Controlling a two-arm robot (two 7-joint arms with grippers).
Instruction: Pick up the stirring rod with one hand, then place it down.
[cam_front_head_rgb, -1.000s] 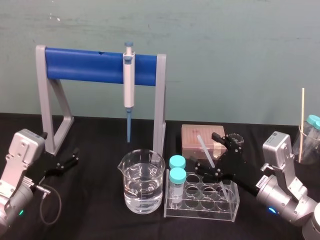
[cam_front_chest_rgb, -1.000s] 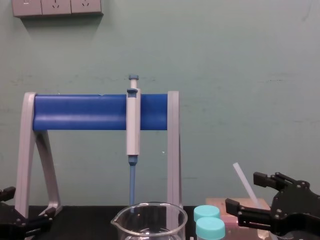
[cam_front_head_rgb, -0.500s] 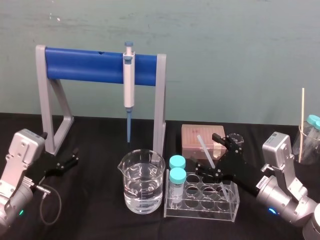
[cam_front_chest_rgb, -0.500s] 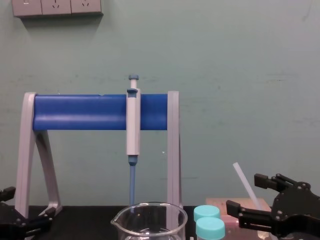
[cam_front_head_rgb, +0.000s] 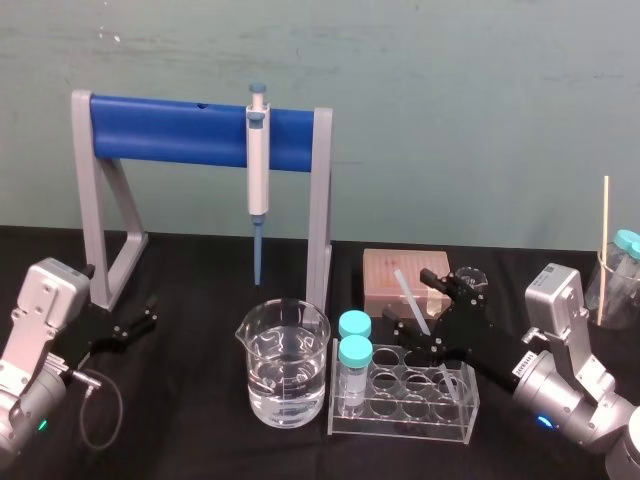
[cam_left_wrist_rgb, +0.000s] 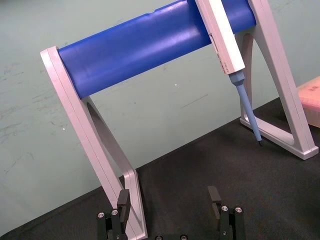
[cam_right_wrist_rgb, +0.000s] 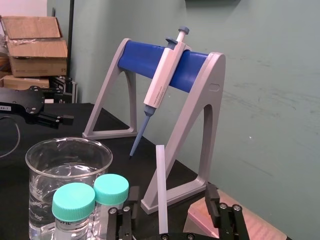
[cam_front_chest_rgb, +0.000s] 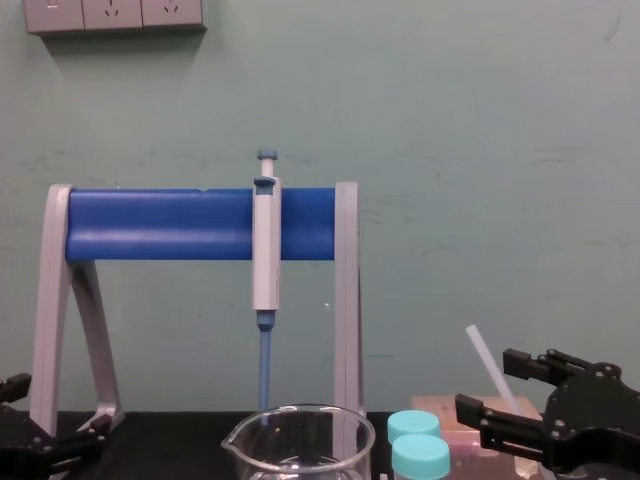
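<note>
Since 1.0 s ago: in the chest view the right gripper (cam_front_chest_rgb: 482, 380) has shifted very slightly and its two fingertips sit a little closer together; the rod, the rack and the left arm are unchanged. Left edge of the head view: the left gripper (cam_front_head_rgb: 148, 315) sits low over the black table (cam_front_head_rgb: 200, 440), idle, jaws apart, with a clear gap between the fingers (cam_left_wrist_rgb: 215, 197) in the left wrist view. Behind it stands the grey stand (cam_front_head_rgb: 170, 130) with its blue bar, and the pipette (cam_front_head_rgb: 258, 170) hangs from the bar, tip down. Lower centre: a glass beaker (cam_front_head_rgb: 284, 365) part-filled with clear liquid. Just right of it is a clear tube rack (cam_front_head_rgb: 400, 405) holding two teal-capped tubes (cam_front_head_rgb: 354, 355) at its left end. The stirring rod (cam_front_head_rgb: 409, 298) leans over the rack, top end towards the upper left; its middle is hidden behind the gripper. The right gripper (cam_front_head_rgb: 410, 303) is open around the rod, one finger on each side; the right wrist view shows the rod (cam_right_wrist_rgb: 161, 190) between the fingers (cam_right_wrist_rgb: 212, 197) with space on both sides, so it is not clamped. A pink box (cam_front_head_rgb: 385, 268) lies behind the gripper.
</note>
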